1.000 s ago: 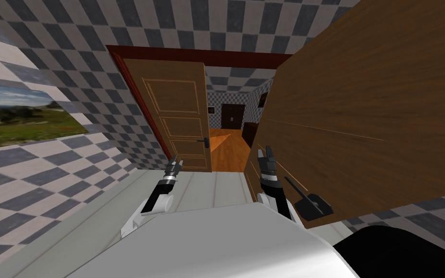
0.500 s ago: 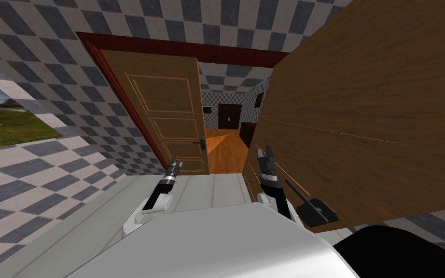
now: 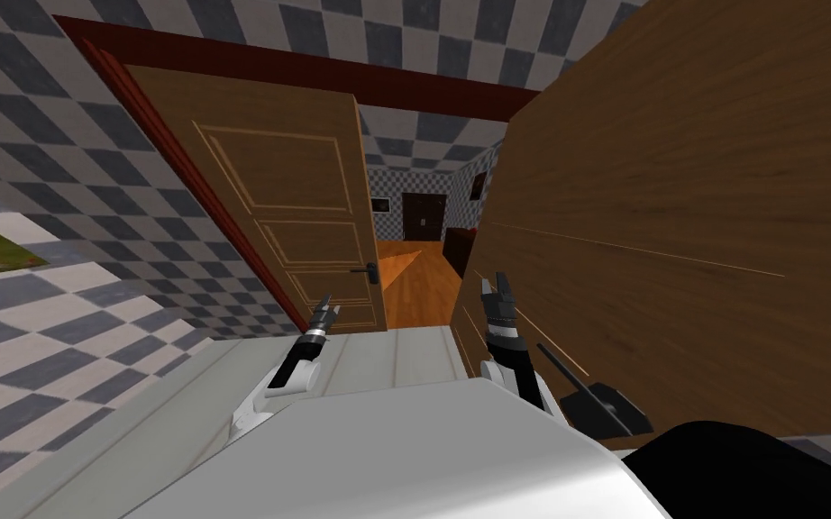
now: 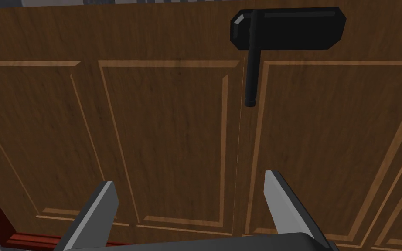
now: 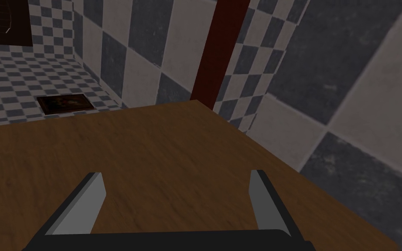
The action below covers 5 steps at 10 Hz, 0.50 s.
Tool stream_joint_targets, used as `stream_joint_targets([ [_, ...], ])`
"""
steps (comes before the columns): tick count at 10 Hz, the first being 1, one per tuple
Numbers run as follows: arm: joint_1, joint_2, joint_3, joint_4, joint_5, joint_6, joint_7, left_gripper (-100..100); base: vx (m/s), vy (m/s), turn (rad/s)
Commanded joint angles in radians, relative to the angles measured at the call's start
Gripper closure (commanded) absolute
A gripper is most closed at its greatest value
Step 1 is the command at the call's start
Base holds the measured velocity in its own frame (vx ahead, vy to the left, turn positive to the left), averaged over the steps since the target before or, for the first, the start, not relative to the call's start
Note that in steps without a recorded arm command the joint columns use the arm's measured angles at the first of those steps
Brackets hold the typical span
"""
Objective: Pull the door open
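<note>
A brown panelled door (image 3: 269, 189) in a dark red frame (image 3: 170, 153) stands closed ahead on the left, with a black lever handle (image 3: 369, 270) near its free edge. My left gripper (image 3: 325, 308) points at its lower part, open and empty. In the left wrist view the same panelled door (image 4: 165, 130) faces the open left gripper (image 4: 190, 181), and the black handle (image 4: 251, 65) lies well beyond the fingertips, untouched. My right gripper (image 3: 497, 286) is open beside a second brown door leaf (image 3: 693, 225).
The big door leaf on my right stands close, its black handle (image 3: 598, 401) near my right forearm. The right gripper (image 5: 176, 175) hovers open over its wooden face (image 5: 152, 152). Through the gap shows an orange floor (image 3: 418, 284). Checkered walls (image 3: 62, 297) flank the doorway.
The whole head picture has shifted: I have moved closer, the panelled door looks larger and further left, the landscape picture has slid partly off the left edge. Both grippers hold the same pose.
</note>
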Motion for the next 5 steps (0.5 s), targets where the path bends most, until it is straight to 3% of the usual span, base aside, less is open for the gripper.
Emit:
stream_joint_targets([
  [1,-0.014,0.013,0.0,0.038,0.003,-0.003,0.008,-100,0.105,0.002,-0.081],
  [5,-0.046,0.037,0.001,0.117,0.007,-0.005,0.021,-100,0.105,-0.007,-0.076],
])
